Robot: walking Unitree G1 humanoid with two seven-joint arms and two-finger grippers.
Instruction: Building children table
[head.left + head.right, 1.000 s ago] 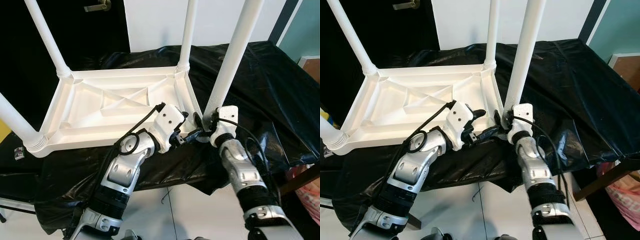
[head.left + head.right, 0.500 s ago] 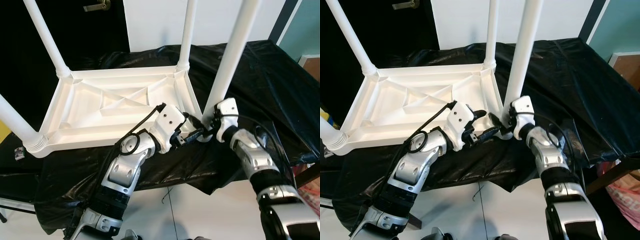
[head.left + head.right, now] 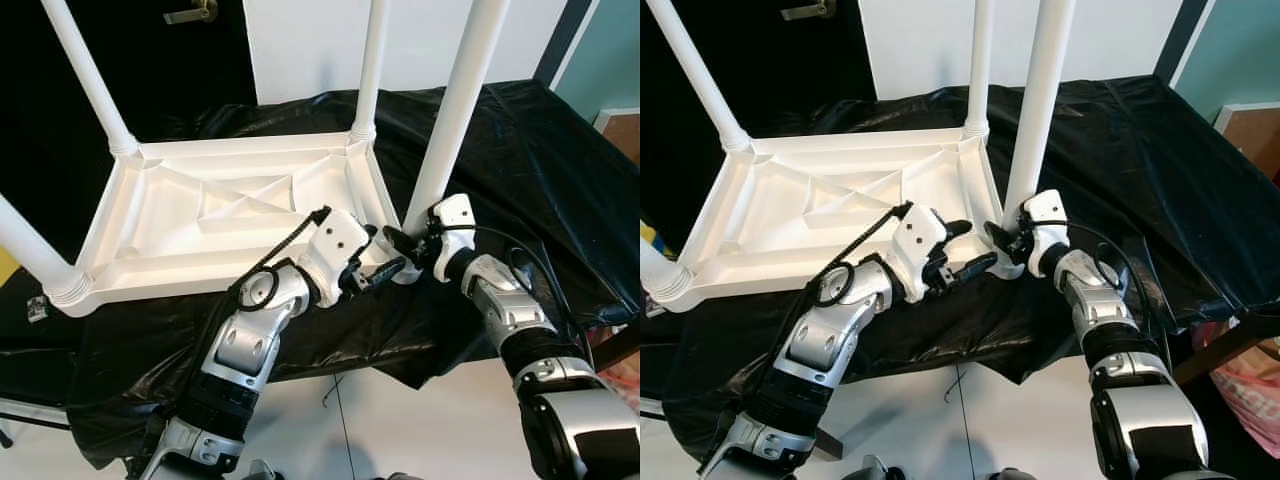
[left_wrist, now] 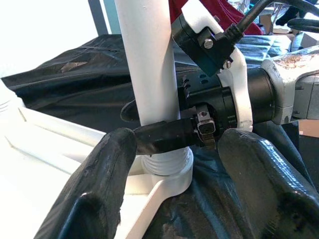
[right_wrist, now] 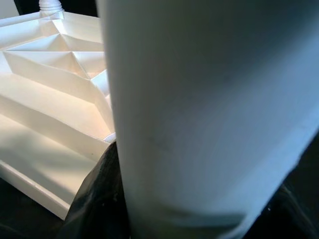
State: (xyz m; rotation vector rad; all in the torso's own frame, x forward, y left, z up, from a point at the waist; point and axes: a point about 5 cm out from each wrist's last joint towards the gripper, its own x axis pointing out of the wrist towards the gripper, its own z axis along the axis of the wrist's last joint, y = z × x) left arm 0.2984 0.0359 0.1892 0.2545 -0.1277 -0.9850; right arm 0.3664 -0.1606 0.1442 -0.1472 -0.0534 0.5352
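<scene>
table top (image 3: 200,215): upside down on the bench (image 3: 520,150) (black sheet over it), ribbed underside up, so the leg sockets face up; sits ahead-left of both pincers
near-right leg (image 3: 455,110): upright in the corner socket (image 4: 167,167), threaded collar showing just above it; directly in front of the right pincer
right pincer (image 3: 1008,238): pinching the near-right leg low down, just above the socket; one black finger (image 4: 164,135) wraps across the leg's front. Judgement: low grip to twist or seat the leg
left pincer (image 3: 385,265): spread, fingers (image 4: 104,164) either side of the socket corner, not touching the leg; just beside the right pincer. Judgement: standing by to steady the corner
other legs: far-left (image 3: 90,80), far-right (image 3: 370,65) and near-left (image 3: 30,250) already standing in their sockets
progress: all four legs in place; judgement: last one being tightened
risk: top could slide on the sheet if the leg is torqued unbraced
</scene>
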